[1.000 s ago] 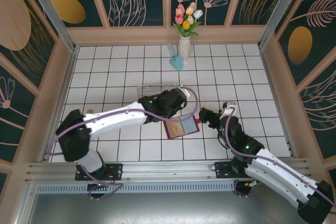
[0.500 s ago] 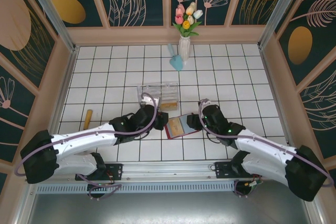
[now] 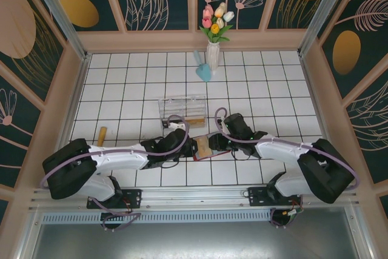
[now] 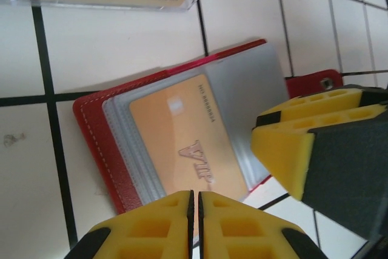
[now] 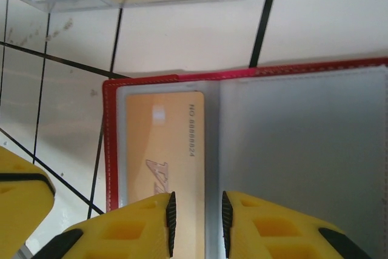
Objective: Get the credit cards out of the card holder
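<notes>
So the biggest thing here is the white tiled table with dark grout lines [image 3: 267,83]. Both arms are stretched low across its near side, pointing at each other. The white-and-black left arm [image 3: 115,156] reaches in from the left and the right arm [image 3: 285,150] from the right, and they almost meet at the front middle.

At the back edge there's a white vase of pink and yellow tulips [image 3: 213,53], well away from the action.

Next down is the clear rectangular plastic box [image 3: 182,107], which has orange-gold cards inside. It sits one strip of tile behind the wallet, not touching it.

The small red fold-over card holder [image 4: 248,95] lies open and flat on the tiles between the two grippers, blue-grey pockets facing up. One half holds an orange-gold card printed "VIP" [image 4: 182,144], tucked in its sleeve. The other half is plain blue-grey plastic.

The left gripper [image 4: 194,201] has its yellow fingers closed down to a hairline slit, with nothing visible between them. It sits at the card end of the holder, but I can't tell if it touches.

The right gripper [image 5: 197,210] is parted just a narrow gap over the centre fold and isn't gripping anything I can see.

Smallest bit is the red snap tab [image 4: 315,83], which pokes out at the right gripper's end.
</notes>
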Available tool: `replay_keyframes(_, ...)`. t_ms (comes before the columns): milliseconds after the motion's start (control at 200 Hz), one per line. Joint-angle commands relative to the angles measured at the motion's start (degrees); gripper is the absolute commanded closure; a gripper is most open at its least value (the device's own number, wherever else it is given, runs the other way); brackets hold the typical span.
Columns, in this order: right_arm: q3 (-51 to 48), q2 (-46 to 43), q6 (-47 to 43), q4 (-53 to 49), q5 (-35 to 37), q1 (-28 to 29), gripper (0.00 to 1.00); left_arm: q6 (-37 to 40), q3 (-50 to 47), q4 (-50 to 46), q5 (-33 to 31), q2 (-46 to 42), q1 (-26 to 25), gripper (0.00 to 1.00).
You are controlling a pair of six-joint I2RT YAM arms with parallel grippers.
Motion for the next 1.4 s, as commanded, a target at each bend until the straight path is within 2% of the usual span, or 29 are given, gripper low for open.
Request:
replay_keyframes(0, 1.3, 1.7, 0.7, 2.5, -5.7, -1.1, 0.72, -1.1, -0.6, 2.1, 0.8, 2.0, -0.5, 0.85)
replay_keyframes(320, 1.0, 5.8, 1.5, 4.4, -8.9, -2.2, 0.73, -1.7, -0.2, 1.4, 0.8, 6.8, -0.6, 0.85)
replay_keyframes(611, 0.6, 6.9, 2.7, 7.1, -11.5, -2.4, 0.76, -1.7, 0.1, 0.2, 0.8, 7.4, -0.7, 0.85)
replay_keyframes(781, 0.0, 7.1, 3.5, 8.9, -13.2, -2.8, 0.80, -1.3, 0.8, -0.6, 1.1, 8.1, -0.8, 0.85)
replay_keyframes(856, -0.1, 7.1, 3.6, 9.1, -13.6, -2.9, 0.86, -1.2, 0.8, -0.7, 0.9, 8.1, -0.8, 0.85)
replay_keyframes(921, 0.0, 7.2, 3.4, 8.5, -13.2, -2.9, 0.85, -1.2, 0.8, -1.0, 0.8, 8.2, -0.8, 0.85)
replay_keyframes(976, 0.1, 7.2, 3.1, 7.6, -11.8, -2.9, 0.78, -1.4, 0.7, -1.2, 0.7, 8.3, -0.9, 0.85)
replay_keyframes(1231, 0.0, 8.8, 3.0, 8.7, -12.8, -2.9, 0.79, -1.2, 1.6, -2.4, 0.8, 9.7, -0.9, 0.85)
replay_keyframes(1306, -0.2, 9.3, 3.3, 9.7, -13.7, -2.9, 0.82, -1.0, 1.8, -2.6, 0.8, 9.6, -0.9, 0.85)
replay_keyframes(1391, -0.5, 9.1, 3.3, 9.9, -13.6, -2.9, 0.95, -0.6, 2.1, -3.7, 0.3, 9.6, -0.8, 0.85)
